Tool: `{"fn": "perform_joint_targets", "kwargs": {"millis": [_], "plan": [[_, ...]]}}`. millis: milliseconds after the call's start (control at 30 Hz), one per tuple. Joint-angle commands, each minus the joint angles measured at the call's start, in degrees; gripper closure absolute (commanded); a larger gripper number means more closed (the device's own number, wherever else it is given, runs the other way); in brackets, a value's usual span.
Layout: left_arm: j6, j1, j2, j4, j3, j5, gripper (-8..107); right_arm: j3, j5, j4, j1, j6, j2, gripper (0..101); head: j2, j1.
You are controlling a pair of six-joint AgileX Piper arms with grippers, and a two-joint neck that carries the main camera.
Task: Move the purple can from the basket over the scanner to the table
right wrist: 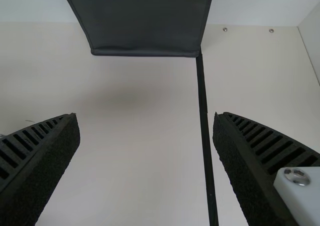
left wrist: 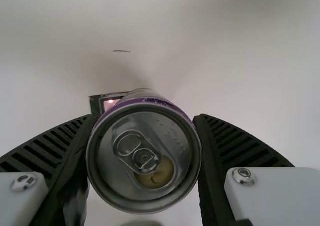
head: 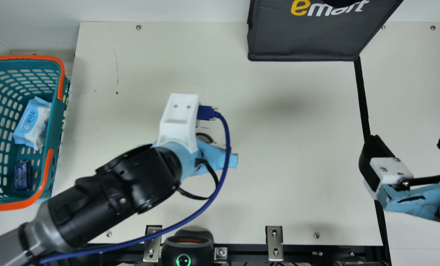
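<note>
My left gripper (head: 218,155) is over the middle of the table in the main view, its fingertips hidden beneath the arm. Part of a dark round rim, likely the can's (head: 204,137), peeks out beside it. In the left wrist view the left gripper (left wrist: 144,156) is shut on the purple can (left wrist: 145,105), lid facing the camera; whether its base touches the table I cannot tell. The scanner (head: 187,244), black with a green ring light, stands at the front edge. My right gripper (head: 410,144) is open at the right, as the right wrist view's gripper (right wrist: 146,121) confirms, nothing between its fingers.
The teal basket (head: 57,122) at the left holds a wipes pack (head: 31,123) and a small blue box (head: 22,175). A black bag (head: 304,40) stands at the back. A small green-edged item with a red light (left wrist: 107,102) lies beyond the can. A blue cable (head: 220,184) loops along the left arm.
</note>
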Motion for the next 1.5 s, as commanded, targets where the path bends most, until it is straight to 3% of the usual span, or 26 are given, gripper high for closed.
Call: {"fn": "perform_joint_targets", "kwargs": {"millis": [0,567,800,1467], "plan": [[0.1,-0.4,2.1,-0.1,-3.6,0.5,107,0.0,0.0,0.0,0.0,0.0,0.0,6,0.0,-1.7],[-5.3,-2.6,19.4,0.9,-25.7,8.0,107,0.0,0.0,0.0,0.0,0.0,0.0,6,0.0,-1.7],[-8.0,-2.4,23.7,0.9,-27.7,8.1,107,0.0,0.0,0.0,0.0,0.0,0.0,6,0.0,-1.7],[-9.4,-1.5,26.7,-0.9,-29.5,8.1,40,0.0,0.0,0.0,0.0,0.0,0.0,6,0.0,-1.7]]}}
